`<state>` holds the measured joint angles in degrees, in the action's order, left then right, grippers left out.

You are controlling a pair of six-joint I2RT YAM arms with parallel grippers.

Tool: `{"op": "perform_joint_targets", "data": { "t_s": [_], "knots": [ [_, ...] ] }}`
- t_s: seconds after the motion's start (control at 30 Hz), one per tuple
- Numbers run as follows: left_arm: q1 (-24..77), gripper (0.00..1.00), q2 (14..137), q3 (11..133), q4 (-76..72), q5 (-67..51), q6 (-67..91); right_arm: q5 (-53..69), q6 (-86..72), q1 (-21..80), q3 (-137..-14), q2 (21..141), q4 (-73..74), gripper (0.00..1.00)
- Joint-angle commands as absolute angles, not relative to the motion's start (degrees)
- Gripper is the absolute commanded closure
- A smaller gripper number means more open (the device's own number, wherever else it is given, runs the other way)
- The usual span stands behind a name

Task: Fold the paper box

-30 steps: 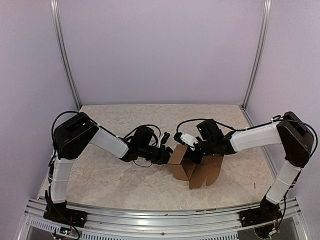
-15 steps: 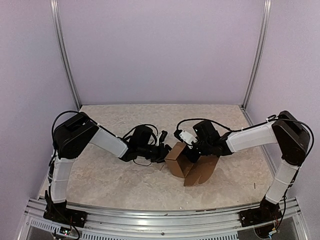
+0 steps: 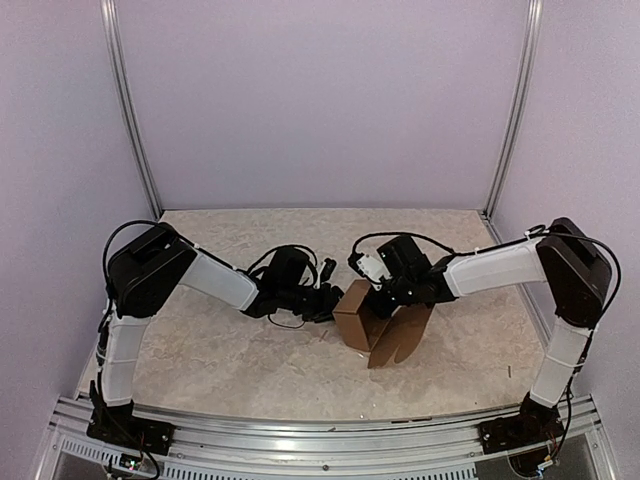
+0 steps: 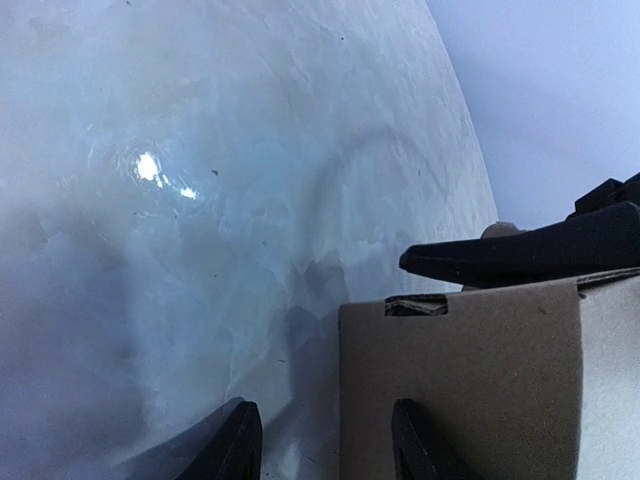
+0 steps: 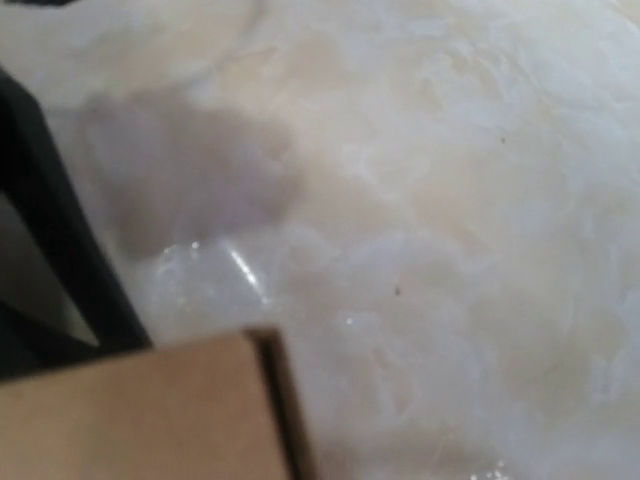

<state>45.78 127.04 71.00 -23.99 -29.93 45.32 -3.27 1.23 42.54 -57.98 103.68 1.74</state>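
Cardboard of the paper box still stands in about the same place on the table. We find the left gripper parted around its edge. The right gripper sits at the top rim, and we cannot tell its grip.

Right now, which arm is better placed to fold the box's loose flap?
Probably right: right gripper sits atop the paper box beside that flap; left gripper is open at the opposite wall.
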Motion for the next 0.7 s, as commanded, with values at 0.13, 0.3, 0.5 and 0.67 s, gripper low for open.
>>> {"op": "perform_joint_targets", "data": {
  "t_s": [0.13,0.3,0.5,0.67],
  "knots": [
    [46.93,0.55,125.80,66.87,-21.67,-31.90,44.42,-0.22,7.35,41.29,-58.89,101.37,6.82,0.72],
    [45.01,0.54,123.76,64.59,-19.28,-30.59,42.60,-0.25,11.64,40.91,-58.21,95.84,10.98,0.64],
    [43.86,0.53,122.94,64.01,-17.68,-30.56,40.40,2.42,12.80,40.87,-56.22,94.45,9.67,0.55],
    [43.85,0.53,123.18,64.11,-17.75,-30.49,40.51,2.92,14.19,40.87,-57.19,98.72,7.58,0.55]
  ]
}}
